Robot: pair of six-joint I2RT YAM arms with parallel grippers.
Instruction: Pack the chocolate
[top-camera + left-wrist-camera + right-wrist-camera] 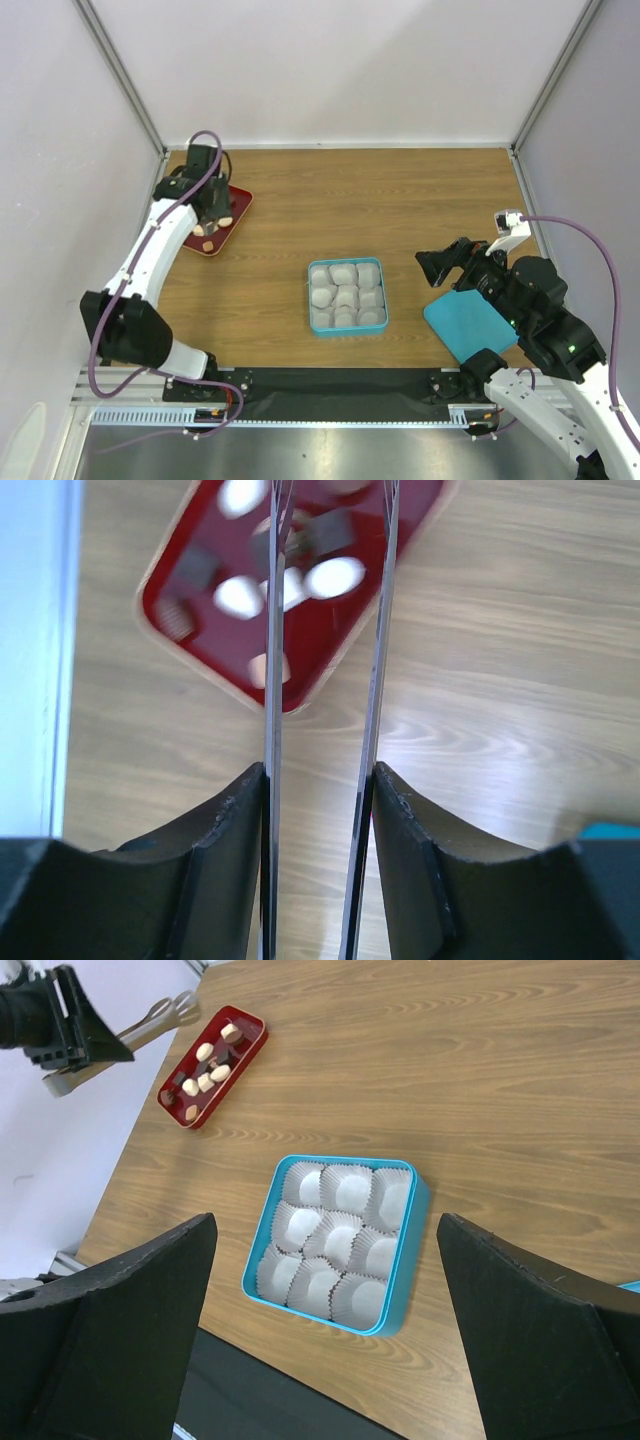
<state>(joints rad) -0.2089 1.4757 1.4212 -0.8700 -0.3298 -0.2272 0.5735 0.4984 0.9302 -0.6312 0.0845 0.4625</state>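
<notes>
- The left gripper (320, 785) is closed around the handle end of the thin metal tongs (272, 680). We judge that this grip lets the arm pick up the sweets with fine tips instead of its own broad fingers.
- The two blades of the tongs stand apart and run out over the red tray (318, 640). The far end of the left wrist view is blurred, so we cannot tell whether the tips touch a piece. Nothing looks pinched between them.
- The chocolate (335, 577) lies in that tray at the far left of the table (400, 200): several cream pieces and a few dark ones, loosely scattered. We see none anywhere else.
- The blue box (408, 1260) sits mid-table, well apart from the tray. It is lined with white paper cups (330, 1238) in three rows of three, and every cup we can see is empty, so we take the packing as not yet begun.
- The right gripper (434, 268) hangs near the box with its fingers spread wide, holding nothing. It seems to be parked where its camera looks down on both box and tray.
- The blue lid (470, 325) lies flat beside the right arm, out of the path between tray and box and, we suppose, ready for closing.
- The next move calls for closing the blades gently on one piece, because the smooth metal could let it slip.
</notes>
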